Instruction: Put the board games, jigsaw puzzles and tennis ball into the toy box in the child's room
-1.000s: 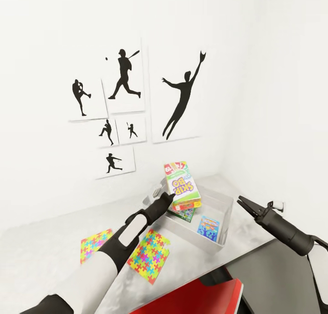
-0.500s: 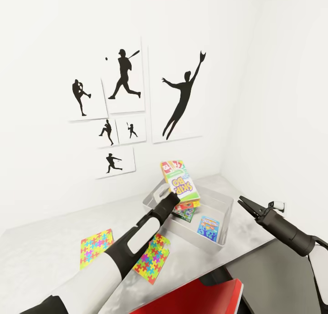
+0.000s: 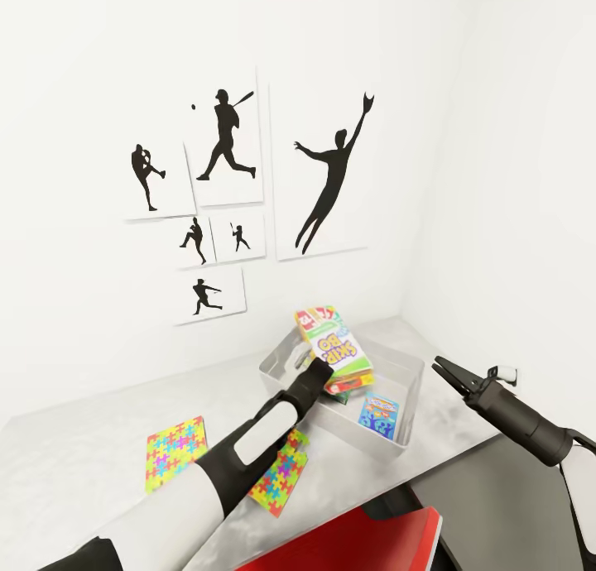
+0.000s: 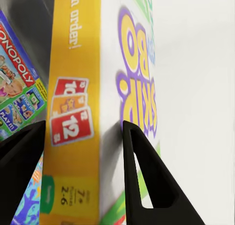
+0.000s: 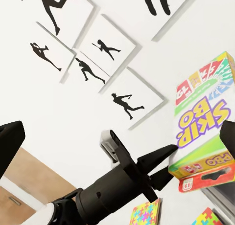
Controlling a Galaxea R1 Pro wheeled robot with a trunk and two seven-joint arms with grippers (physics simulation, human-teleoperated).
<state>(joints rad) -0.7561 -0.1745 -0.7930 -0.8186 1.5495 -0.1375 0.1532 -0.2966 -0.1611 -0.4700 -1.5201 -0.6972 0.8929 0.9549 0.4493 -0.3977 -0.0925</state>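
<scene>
— Two jigsaw puzzles (image 3: 175, 452) flat on the table (image 3: 74, 451), one partly behind the left arm; any word on the left gripper (image 3: 319, 375)?

— Clamped on the Skip-Bo board game (image 3: 335, 345), one black finger (image 4: 147, 178) on the printed face, the other on the far side of the yellow edge. Held tilted over the toy box (image 3: 389, 371), at the tub's near-left side.

— And inside the tub?

— Monopoly board game (image 4: 19, 100) lying under the held box, as seen from the left wrist. Small blue board game (image 3: 378, 413) leaning against the inner wall nearest the right arm.

— Right gripper (image 3: 439, 367)?

— Poised beyond the tub's right end, clear of it, above the table's edge. Jaws wide open, nothing between them.

— Backdrop?

— White wall with black baseball-player silhouette pictures (image 3: 223, 136) above the desk; red seat (image 3: 348, 542) at the lower edge of the head view.
</scene>
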